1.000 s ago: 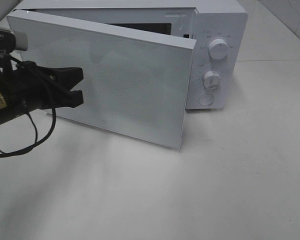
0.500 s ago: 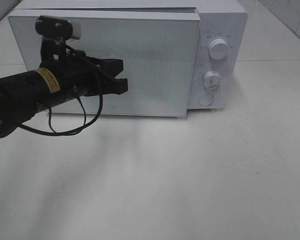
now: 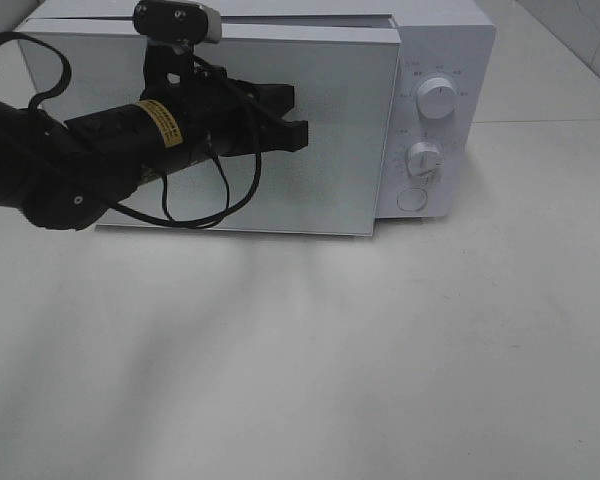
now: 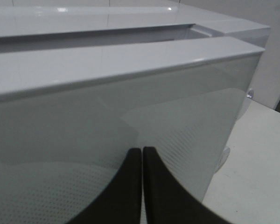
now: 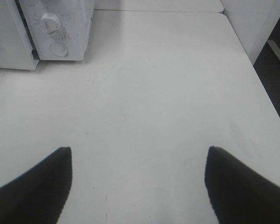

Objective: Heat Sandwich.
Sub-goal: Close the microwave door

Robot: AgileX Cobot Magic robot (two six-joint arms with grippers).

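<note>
Two grippers: left gripper (image 3: 301, 133) together at the microwave door (image 3: 350, 95), inside its edges; right gripper (image 5: 137, 150) apart over broad tabletop (image 5: 154, 70).

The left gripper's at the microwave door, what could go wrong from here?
The door shows a gap along its top, so it may not be latched and the microwave might not start. The shut left gripper is mid-panel on smooth glass and could slip. Its loose cable could snag.
</note>
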